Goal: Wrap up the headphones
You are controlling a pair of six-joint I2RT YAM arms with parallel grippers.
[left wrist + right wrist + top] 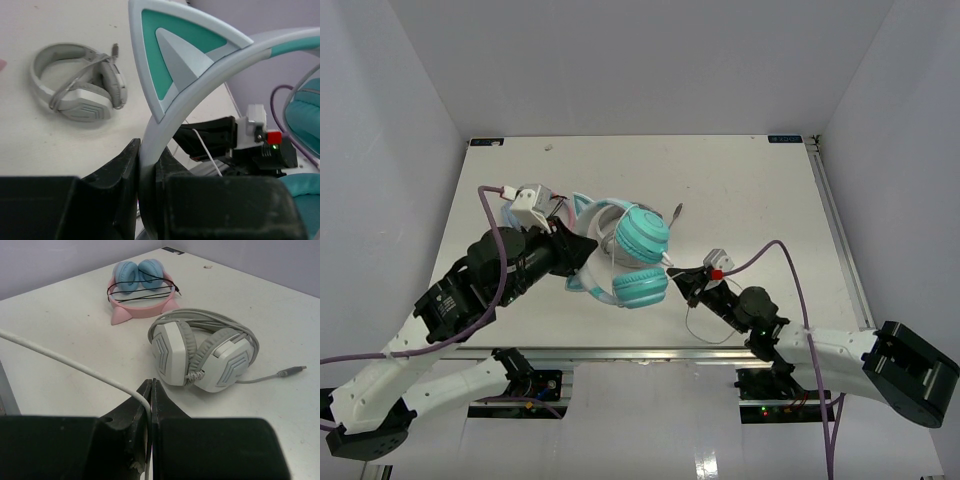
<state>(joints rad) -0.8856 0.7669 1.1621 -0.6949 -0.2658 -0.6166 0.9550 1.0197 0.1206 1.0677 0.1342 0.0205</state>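
Observation:
The teal headphones (pixel 638 248) are held up above the table, their two turquoise ear cups stacked towards the right arm. My left gripper (pixel 582 252) is shut on the whitish headband just below a cat-ear point (pixel 172 60). In the left wrist view the jaws (pixel 149 172) clamp the band from both sides. My right gripper (pixel 684 281) is shut on the thin whitish cable (pixel 75 362), which runs out to the left of its closed jaws (pixel 151 392). Slack cable hangs in a loop (pixel 689 318) below the right gripper.
Larger grey-white headphones (pixel 200 352) lie on the table beneath the held pair, and their plug (pixel 675 213) shows in the top view. Light-blue-and-pink headphones (pixel 140 290) wrapped in dark cable lie farther off. The table's right edge rail (pixel 835 225) runs along the side.

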